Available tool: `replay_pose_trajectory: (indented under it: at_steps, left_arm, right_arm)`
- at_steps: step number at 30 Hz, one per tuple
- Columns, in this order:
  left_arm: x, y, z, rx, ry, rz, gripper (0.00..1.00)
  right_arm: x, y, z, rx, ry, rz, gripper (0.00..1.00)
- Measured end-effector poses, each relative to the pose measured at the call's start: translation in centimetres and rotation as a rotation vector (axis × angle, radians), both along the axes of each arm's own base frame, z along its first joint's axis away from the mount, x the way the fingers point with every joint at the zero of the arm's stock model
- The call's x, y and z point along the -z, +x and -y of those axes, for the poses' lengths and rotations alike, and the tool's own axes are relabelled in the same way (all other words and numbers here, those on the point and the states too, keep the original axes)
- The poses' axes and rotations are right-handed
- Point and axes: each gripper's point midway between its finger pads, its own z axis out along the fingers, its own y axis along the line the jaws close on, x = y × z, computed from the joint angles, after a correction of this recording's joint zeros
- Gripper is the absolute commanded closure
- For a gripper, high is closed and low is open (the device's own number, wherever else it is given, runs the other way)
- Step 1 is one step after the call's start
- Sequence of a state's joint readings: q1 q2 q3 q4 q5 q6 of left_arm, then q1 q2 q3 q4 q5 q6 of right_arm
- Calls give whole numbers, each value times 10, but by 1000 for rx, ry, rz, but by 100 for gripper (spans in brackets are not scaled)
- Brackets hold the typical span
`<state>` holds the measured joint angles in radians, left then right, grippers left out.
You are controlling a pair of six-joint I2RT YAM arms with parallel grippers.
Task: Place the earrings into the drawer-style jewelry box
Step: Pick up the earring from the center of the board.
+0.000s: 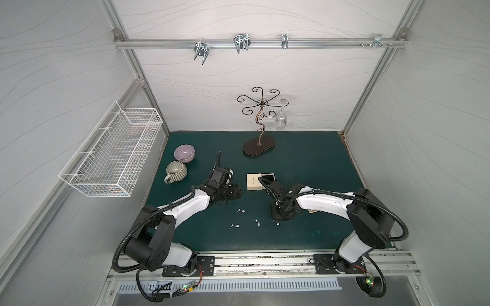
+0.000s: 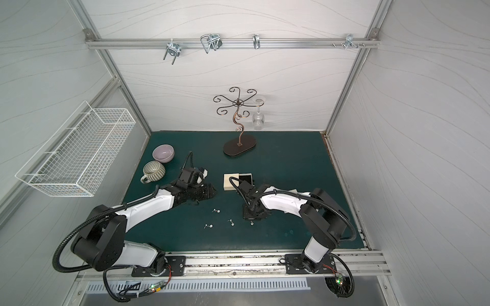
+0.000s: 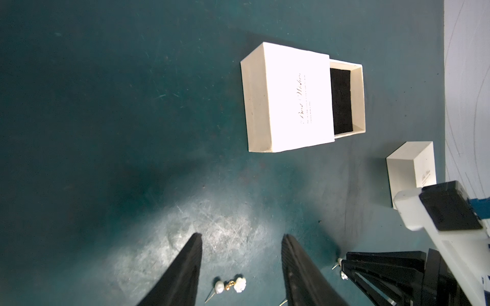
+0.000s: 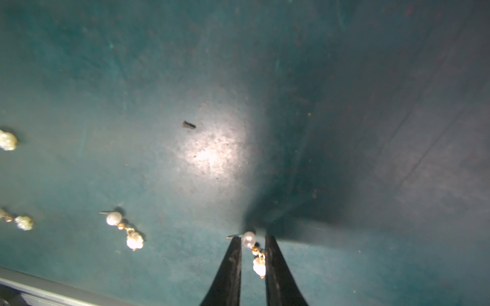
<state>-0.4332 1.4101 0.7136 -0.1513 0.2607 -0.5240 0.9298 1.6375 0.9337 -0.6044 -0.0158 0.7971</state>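
Nearest, four earrings [image 1: 257, 222] lie on the scuffed dark-green mat [image 1: 305, 164]. Each is a thin pin, a round pearl, a gold link and a pale flower-shaped bead. Three lie loose. The fourth earring [image 4: 258, 267] sits between the narrowly parted black fingers of the right gripper [image 4: 252, 237]; whether they pinch it is hard to tell. Further out, the left gripper [image 3: 242, 238] stands spread, holding nothing. Beyond is the cream card jewelry box [image 3: 291, 98], its black-lined drawer [image 3: 342, 100] partly slid out. A second small cream box [image 3: 411, 172] is partly hidden by the right arm. Farthest stand one ribbed mug [image 1: 176, 171], one lilac bowl [image 1: 184, 153] and a curled wire stand [image 1: 258, 148] hung with one upturned wine glass [image 1: 281, 120].
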Motion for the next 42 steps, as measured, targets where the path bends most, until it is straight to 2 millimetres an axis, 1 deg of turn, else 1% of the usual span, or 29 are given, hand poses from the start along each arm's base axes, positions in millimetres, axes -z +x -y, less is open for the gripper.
replay_pose_trajectory:
  at_steps: [11, 23, 26, 29, 34, 36, 38, 42]
  left_arm:
    - [0, 0, -1, -1, 3, 2, 48]
    - [0, 0, -1, -2, 5, 2, 48]
    - [-1, -3, 4, 15, 0, 3, 48]
    - [-3, -11, 21, 70, -12, 13, 48]
    - [-15, -21, 59, 184, -73, 76, 52]
    - [-16, -24, 74, 228, -94, 96, 54]
    - [-11, -27, 86, 271, -106, 102, 57]
    - [9, -34, 108, 349, -123, 92, 61]
  right_arm:
    - [4, -3, 2, -1, 2, -8, 85]
    - [4, 1, -2, 2, 36, -11, 88]
    - [4, 4, -2, 11, 65, -26, 88]
    - [3, 10, 0, 30, 104, -39, 88]
    - [-3, 28, -2, 66, 191, -48, 88]
    - [-7, 34, -3, 77, 228, -52, 88]
    - [-10, 39, -4, 89, 261, -59, 88]
    - [-16, 47, -7, 98, 326, -70, 88]
